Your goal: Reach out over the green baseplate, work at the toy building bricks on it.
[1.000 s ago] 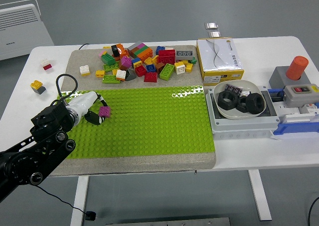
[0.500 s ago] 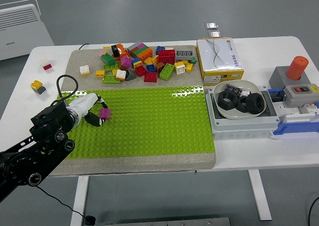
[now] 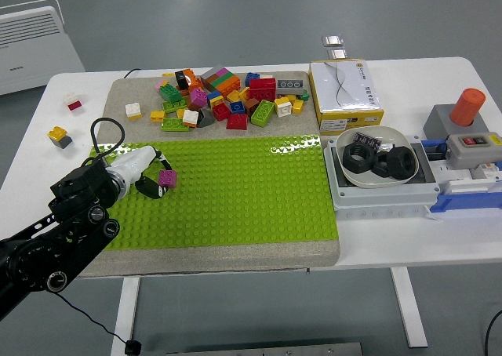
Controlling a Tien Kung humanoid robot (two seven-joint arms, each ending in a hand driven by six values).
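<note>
The white table [image 3: 408,238] is covered across its middle by the green baseplate [image 3: 235,187], which is laid on a grey mat; at the plate's twelve o'clock side a pile of loose bricks [image 3: 223,97] is heaped on the mat. The left hand [image 3: 141,172] is reached in from eight o'clock over the plate's nine o'clock end, and a small magenta brick [image 3: 167,178] is pinched at its fingertips, just above or touching the studs; which cannot be told. The placing step is judged to be in hand. For the next move, the brick would need to be squared to the studs and pressed straight down, then released. The right hand is not seen.
</note>
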